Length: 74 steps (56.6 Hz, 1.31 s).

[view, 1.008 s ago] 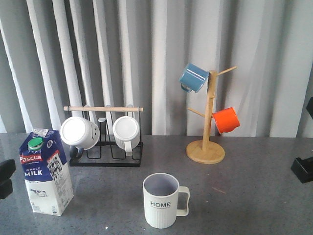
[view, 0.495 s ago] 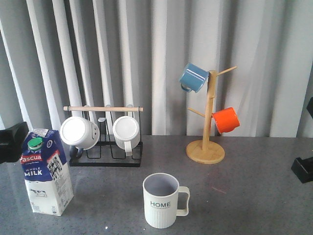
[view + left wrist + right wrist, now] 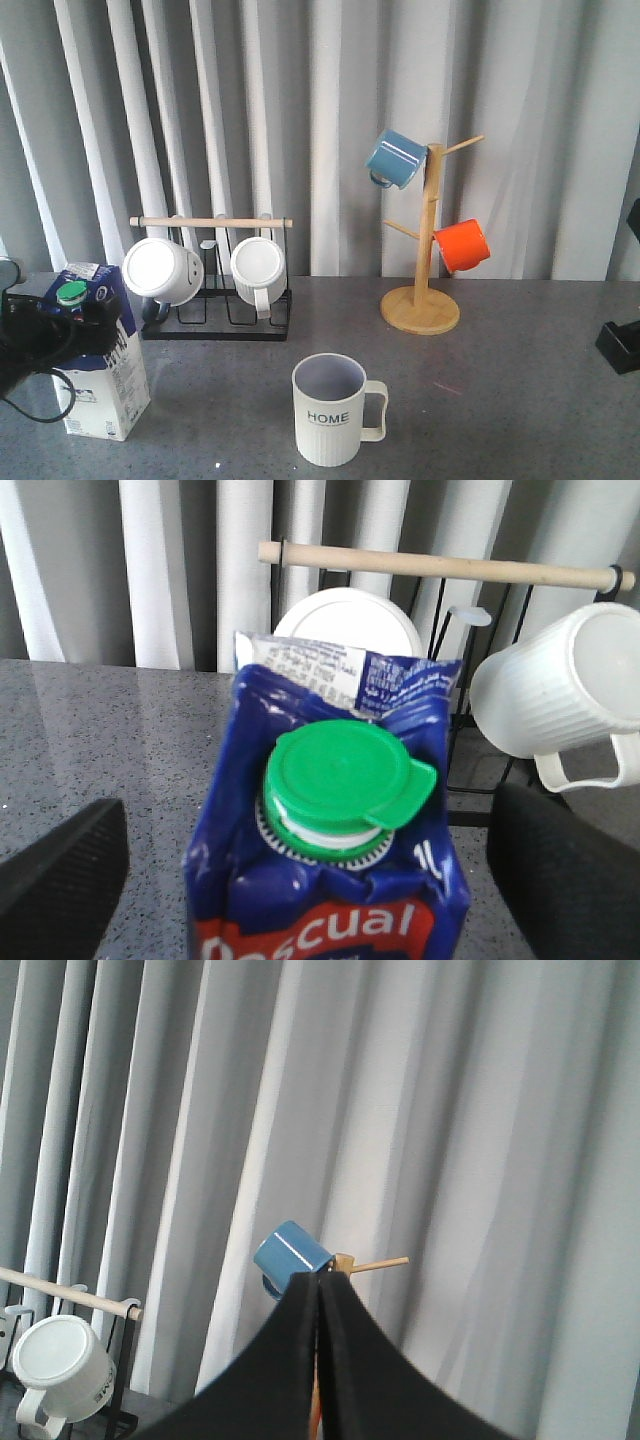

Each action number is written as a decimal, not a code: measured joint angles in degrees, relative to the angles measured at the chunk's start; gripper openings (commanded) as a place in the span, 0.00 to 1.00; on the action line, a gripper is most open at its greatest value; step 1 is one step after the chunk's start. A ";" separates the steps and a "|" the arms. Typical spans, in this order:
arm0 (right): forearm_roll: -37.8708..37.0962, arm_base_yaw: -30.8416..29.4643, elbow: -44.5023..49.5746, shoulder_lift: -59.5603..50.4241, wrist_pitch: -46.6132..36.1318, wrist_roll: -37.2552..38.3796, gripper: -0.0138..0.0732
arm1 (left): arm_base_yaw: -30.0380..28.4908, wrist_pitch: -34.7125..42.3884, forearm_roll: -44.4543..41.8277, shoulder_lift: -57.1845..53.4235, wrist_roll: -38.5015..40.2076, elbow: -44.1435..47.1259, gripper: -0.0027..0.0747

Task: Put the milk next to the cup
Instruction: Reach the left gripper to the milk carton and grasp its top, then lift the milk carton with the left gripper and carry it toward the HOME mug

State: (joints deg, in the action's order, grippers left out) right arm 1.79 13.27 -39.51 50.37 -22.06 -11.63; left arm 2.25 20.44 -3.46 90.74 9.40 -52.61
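Note:
The milk (image 3: 100,385) is a blue-and-white carton with a green cap, standing upright at the front left of the table. My left gripper (image 3: 62,318) is open at the carton's top. In the left wrist view the carton (image 3: 330,920) stands between the two black fingers (image 3: 62,880), with a gap on each side, and the left gripper (image 3: 305,815) reaches in from the side just below the green cap. The cup (image 3: 328,412), a ribbed pale mug lettered "HOME", stands at the front centre with its handle to the right. My right gripper (image 3: 320,1295) is shut and empty, pointing at the curtain.
A black wire rack (image 3: 215,325) with a wooden bar holds two white mugs (image 3: 162,270) behind the milk. A wooden mug tree (image 3: 425,300) at the back right carries a blue mug (image 3: 396,157) and an orange mug (image 3: 463,245). A grey curtain hangs behind.
My left gripper has moved from the left edge in to the milk carton and now straddles its top. The carton, the cup and the right arm have not moved.

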 measured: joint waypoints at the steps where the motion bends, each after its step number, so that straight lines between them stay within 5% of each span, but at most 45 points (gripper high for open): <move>1: 0.00 0.00 0.00 0.00 0.00 0.00 0.15 | 0.00 0.48 -0.35 0.37 0.03 0.00 0.90; 9: 0.00 0.00 0.00 0.00 0.00 0.00 0.15 | 0.00 2.71 -1.48 1.43 0.09 0.00 0.80; 28: 0.00 0.00 0.00 0.00 0.00 0.00 0.15 | -0.05 4.69 -0.58 3.86 -0.92 0.00 0.28; 38: 0.00 0.00 0.00 0.00 0.00 0.00 0.15 | -0.05 5.31 0.65 4.02 -0.92 0.00 0.11; 50: 0.00 0.00 0.00 0.00 0.00 0.00 0.15 | -0.05 5.37 0.72 4.02 -0.92 0.00 0.02; 74: 0.00 0.00 0.00 0.00 0.00 0.00 0.15 | 0.14 2.95 2.11 3.48 -1.14 -0.81 0.03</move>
State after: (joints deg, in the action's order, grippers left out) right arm 1.79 13.27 -39.51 50.37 -22.06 -11.63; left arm 2.39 23.40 -1.35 94.22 8.26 -53.42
